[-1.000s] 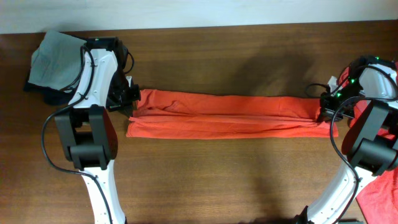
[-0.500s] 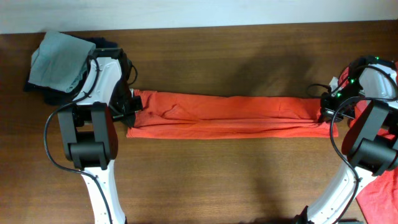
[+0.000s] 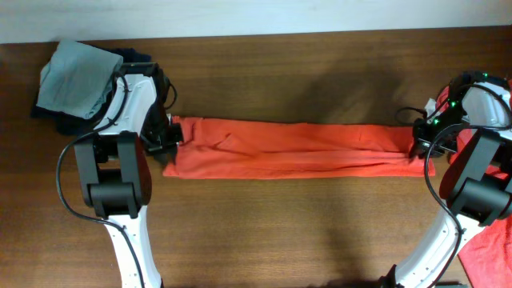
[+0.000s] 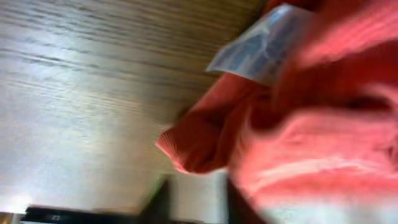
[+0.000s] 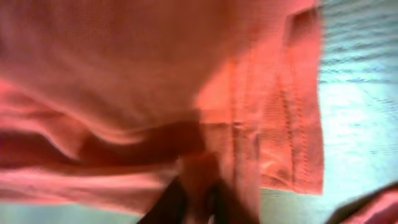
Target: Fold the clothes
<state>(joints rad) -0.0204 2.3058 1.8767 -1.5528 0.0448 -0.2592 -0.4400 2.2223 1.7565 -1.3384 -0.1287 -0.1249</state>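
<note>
shirt: an orange-red shirt [image 3: 296, 148] is pulled out into a long, narrow band across the middle of the table [image 3: 280, 232]. it runs from one arm to the other, lies flat on the wood, and has lengthwise creases along it.
left end of shirt: this end is a little wider and bunched, and it sits right at the left gripper [image 3: 170, 138].
right end of shirt: this end stays about as wide as the rest of the band at the right gripper [image 3: 418, 149].
left gripper: it is down at the shirt's edge. the left wrist view is blurred, with cloth heaped beside the fingers, so i cannot tell whether it is pinching the cloth or standing apart from it.
label: a white neck label [image 4: 261, 45] shows on the cloth in the left wrist view, near the bare wood.
right gripper: it is opening to let go of the shirt. in the right wrist view a fold of red cloth shows between the dark fingers [image 5: 169, 202], beside a stitched hem.
grey garment: a folded grey garment [image 3: 76, 78] is at the far left corner, resting on a dark garment [image 3: 46, 112], well apart from the shirt.
other red cloth: more orange-red cloth [image 3: 490, 250] lies at the near right corner, partly behind the right arm.
</note>
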